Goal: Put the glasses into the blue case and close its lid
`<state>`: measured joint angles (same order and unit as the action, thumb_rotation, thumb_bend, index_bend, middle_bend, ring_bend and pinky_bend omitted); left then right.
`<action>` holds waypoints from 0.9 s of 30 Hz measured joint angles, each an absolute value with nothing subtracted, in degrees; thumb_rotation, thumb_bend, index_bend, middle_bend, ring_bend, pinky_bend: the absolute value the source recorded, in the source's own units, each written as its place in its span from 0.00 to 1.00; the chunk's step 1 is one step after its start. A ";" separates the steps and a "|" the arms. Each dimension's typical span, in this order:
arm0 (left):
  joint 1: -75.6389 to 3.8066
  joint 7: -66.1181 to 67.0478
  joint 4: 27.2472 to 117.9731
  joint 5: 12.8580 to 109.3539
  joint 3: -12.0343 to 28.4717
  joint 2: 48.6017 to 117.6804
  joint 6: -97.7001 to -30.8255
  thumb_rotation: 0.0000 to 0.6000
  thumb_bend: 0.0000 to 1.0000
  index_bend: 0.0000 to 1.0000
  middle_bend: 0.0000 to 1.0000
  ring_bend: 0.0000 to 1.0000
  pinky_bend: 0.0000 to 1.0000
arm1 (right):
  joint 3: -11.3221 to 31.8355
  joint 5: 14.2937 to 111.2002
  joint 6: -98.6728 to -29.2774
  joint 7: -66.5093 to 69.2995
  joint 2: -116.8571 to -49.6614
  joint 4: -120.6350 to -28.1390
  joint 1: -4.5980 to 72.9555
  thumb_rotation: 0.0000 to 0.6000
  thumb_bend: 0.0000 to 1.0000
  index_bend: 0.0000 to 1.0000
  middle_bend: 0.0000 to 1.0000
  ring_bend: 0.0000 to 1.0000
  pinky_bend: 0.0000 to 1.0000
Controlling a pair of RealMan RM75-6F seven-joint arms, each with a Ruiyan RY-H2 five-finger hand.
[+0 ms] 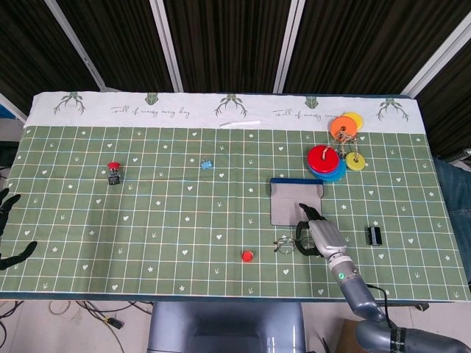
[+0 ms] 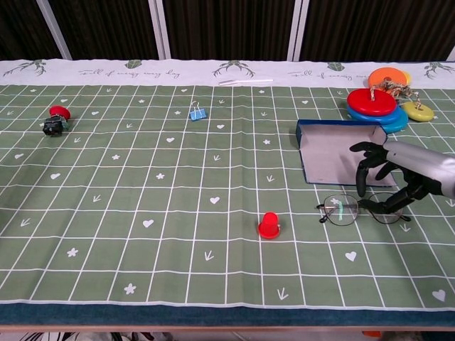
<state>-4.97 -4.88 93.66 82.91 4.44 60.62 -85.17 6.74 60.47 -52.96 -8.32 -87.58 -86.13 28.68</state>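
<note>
The fingers [image 2: 361, 179] of the right hand [image 2: 398, 181] curl down over the glasses [image 2: 355, 211], spread apart; whether they pinch the frame I cannot tell. The glasses lie flat on the table [image 2: 142, 249], long axis left to right, just in front of the blue case [image 2: 334, 160], which stands open. A red cap [image 2: 269, 225] is near on the left, with free cloth around. The left hand [image 1: 9, 228] is cut off by the edge, its fingers apart.
</note>
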 measured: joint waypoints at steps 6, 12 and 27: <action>-4.99 -4.84 93.65 82.95 4.40 60.62 -85.11 1.00 0.22 0.10 0.00 0.00 0.00 | 6.51 60.37 -52.72 -8.45 -87.47 -86.07 28.76 1.00 0.45 0.57 0.00 0.06 0.21; -4.99 -4.85 93.66 82.99 4.40 60.63 -85.13 1.00 0.22 0.10 0.00 0.00 0.00 | 6.37 59.84 -52.24 -8.72 -87.47 -85.85 28.95 1.00 0.47 0.57 0.00 0.06 0.21; -5.00 -4.82 93.63 83.02 4.34 60.65 -85.01 1.00 0.22 0.10 0.00 0.00 0.00 | 6.12 59.36 -51.82 -9.13 -87.53 -85.64 29.26 1.00 0.50 0.61 0.00 0.06 0.21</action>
